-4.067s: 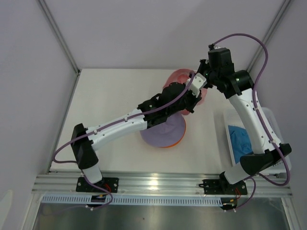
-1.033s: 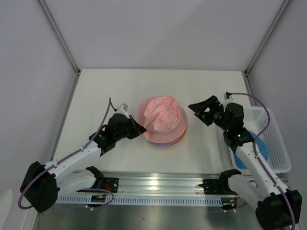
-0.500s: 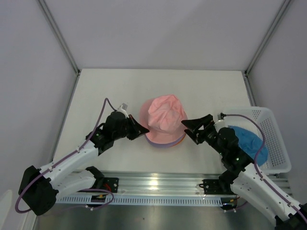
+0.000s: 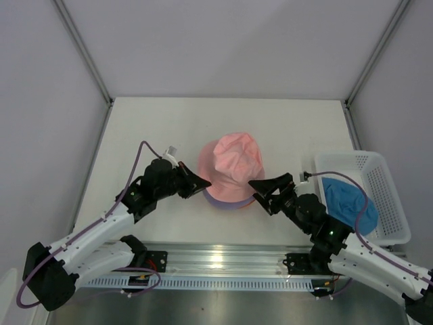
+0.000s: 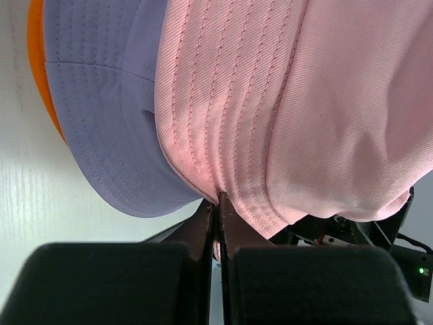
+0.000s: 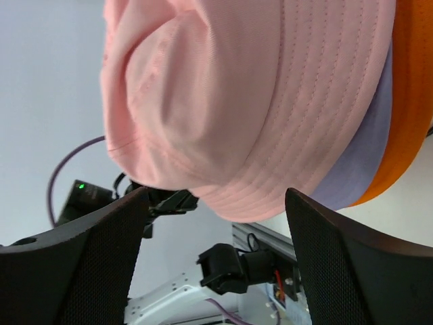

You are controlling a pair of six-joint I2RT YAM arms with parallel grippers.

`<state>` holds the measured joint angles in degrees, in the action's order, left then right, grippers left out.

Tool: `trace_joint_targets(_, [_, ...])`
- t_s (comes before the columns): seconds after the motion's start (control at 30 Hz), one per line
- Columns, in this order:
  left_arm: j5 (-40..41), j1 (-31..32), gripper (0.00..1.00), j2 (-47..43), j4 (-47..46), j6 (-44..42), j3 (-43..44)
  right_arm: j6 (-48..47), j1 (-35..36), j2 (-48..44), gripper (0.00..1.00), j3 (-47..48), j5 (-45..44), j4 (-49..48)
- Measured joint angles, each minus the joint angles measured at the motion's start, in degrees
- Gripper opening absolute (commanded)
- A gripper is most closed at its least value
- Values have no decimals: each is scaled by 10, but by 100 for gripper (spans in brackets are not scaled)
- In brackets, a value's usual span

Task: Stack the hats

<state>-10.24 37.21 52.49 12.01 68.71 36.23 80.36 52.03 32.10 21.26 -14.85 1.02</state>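
Left arm [image 4: 101, 227] low over the worktop, reaching from near-left base inward, elbow bent, wrist aimed right. Left gripper [image 4: 205, 184]: jaws pressed together, pinching the brim edge of the pink hat [image 5: 298, 101]. Right arm [image 4: 358, 254] roughly mirrors it from the near right, forearm angled up and left, wrist aimed left; right gripper [image 4: 260, 195] with jaws spread wide, facing the left gripper.
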Motion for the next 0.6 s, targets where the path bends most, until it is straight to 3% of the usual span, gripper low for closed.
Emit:
trace_joint_targets(0.2, [0, 3, 1, 3, 2, 3, 0, 58, 74, -67, 83, -65, -101, -13])
trace_joint_targets(0.43, [-1, 9, 1, 8, -4, 14, 0, 73, 143, 0, 81, -74, -174, -24])
trace_joint_targets(0.6, [0, 13, 1, 7, -3, 17, 0, 72, 149, 33, 71, -75, -214, -72])
